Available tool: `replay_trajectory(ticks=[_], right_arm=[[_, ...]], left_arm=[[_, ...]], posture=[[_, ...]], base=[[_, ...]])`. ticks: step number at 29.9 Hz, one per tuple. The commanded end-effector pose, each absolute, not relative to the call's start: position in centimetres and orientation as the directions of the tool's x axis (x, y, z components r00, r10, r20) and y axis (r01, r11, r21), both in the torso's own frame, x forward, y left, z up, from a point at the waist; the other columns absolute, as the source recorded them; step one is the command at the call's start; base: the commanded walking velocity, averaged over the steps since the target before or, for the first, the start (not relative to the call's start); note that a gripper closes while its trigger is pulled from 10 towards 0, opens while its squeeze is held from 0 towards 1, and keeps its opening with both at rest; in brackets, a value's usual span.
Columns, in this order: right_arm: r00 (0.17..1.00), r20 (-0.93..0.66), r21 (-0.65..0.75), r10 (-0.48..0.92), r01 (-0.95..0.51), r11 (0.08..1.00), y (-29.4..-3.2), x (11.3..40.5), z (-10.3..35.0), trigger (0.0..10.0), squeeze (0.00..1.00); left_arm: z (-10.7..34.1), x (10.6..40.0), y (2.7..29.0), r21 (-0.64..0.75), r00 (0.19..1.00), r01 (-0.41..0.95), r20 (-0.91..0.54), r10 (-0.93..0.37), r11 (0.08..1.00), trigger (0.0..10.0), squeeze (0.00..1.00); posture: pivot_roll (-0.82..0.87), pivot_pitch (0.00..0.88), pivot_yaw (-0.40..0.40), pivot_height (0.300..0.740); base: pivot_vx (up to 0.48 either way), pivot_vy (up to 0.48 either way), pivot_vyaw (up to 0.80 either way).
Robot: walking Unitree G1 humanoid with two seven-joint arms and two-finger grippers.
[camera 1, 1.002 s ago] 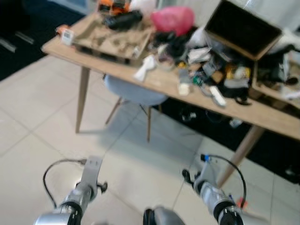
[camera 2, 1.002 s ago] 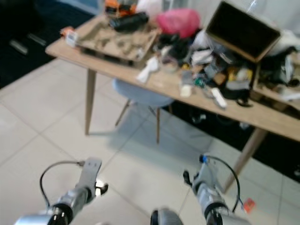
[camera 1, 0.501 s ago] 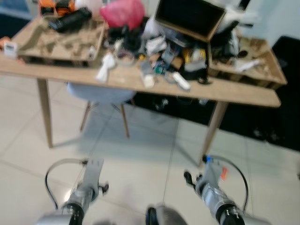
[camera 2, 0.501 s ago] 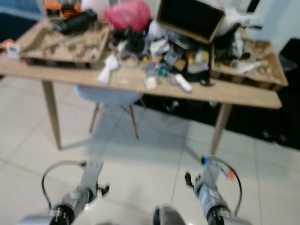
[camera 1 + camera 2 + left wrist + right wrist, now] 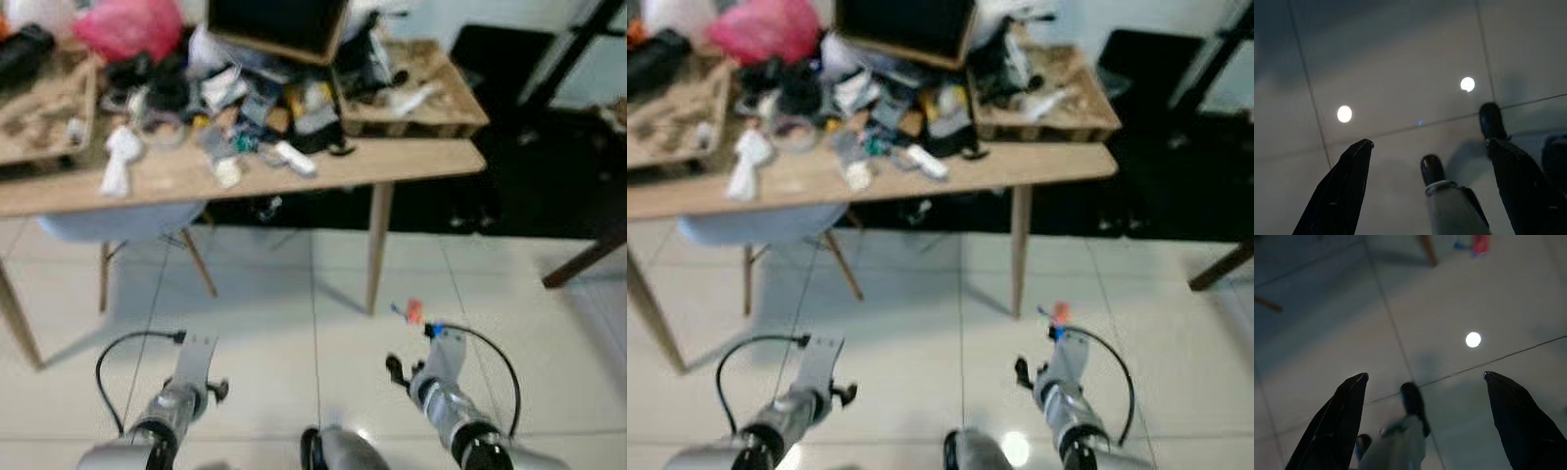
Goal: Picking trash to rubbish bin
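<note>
A small red scrap of trash [image 5: 413,311] lies on the white tiled floor, a little to the right of the wooden table's right leg [image 5: 376,245]. In the right wrist view the same red scrap [image 5: 1480,244] lies beside a blue bit, far ahead of the fingers. My right gripper [image 5: 1425,375] hangs open above bare tile with nothing between its fingers. My left gripper [image 5: 1430,142] is also open and empty over the floor. Both forearms, left [image 5: 184,384] and right [image 5: 443,374], reach forward low in the eye views.
The wooden table [image 5: 411,157] is crowded with clutter: a pink bag [image 5: 127,24], a dark open box [image 5: 279,22], crumpled white paper [image 5: 120,157]. A pale blue chair [image 5: 127,223] is tucked under it. A dark rug [image 5: 509,186] and another furniture leg [image 5: 586,259] lie right.
The camera has swung to the right, so the table slid left in the picture and more of the dark rug came into view. Both arms hang as before, grippers open.
</note>
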State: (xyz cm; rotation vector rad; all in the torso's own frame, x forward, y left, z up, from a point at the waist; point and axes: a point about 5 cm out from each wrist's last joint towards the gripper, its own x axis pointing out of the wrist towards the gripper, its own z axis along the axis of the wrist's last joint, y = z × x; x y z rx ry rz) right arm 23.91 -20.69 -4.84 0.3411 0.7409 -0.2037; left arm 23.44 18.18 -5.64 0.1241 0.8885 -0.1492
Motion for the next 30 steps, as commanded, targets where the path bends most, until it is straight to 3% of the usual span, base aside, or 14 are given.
replay_trajectory(ticks=[1,16,30], right_arm=[[0.706,-0.705,0.231,-0.064,0.315,0.920,-20.5,23.3,-5.3,10.0,0.00],[0.763,-0.646,0.216,-0.012,0.198,0.956,-20.1,24.3,-4.5,10.0,0.00],[0.759,-0.651,0.216,0.020,0.159,0.963,-19.7,24.3,-4.6,10.0,0.00]], left_arm=[[-6.2,22.6,18.2,0.048,0.595,0.189,-0.800,-0.075,0.981,10.0,0.00],[-5.9,23.1,18.5,0.074,0.612,0.176,-0.789,-0.050,0.982,10.0,0.00],[-5.9,23.0,18.6,0.079,0.610,0.182,-0.791,-0.050,0.980,10.0,0.00]], posture=[[0.13,0.108,-0.055,0.740],[0.14,0.094,-0.058,0.740],[0.15,0.078,-0.061,0.740]], base=[[0.000,0.000,0.00],[0.000,0.000,0.00],[0.000,0.000,0.77]])
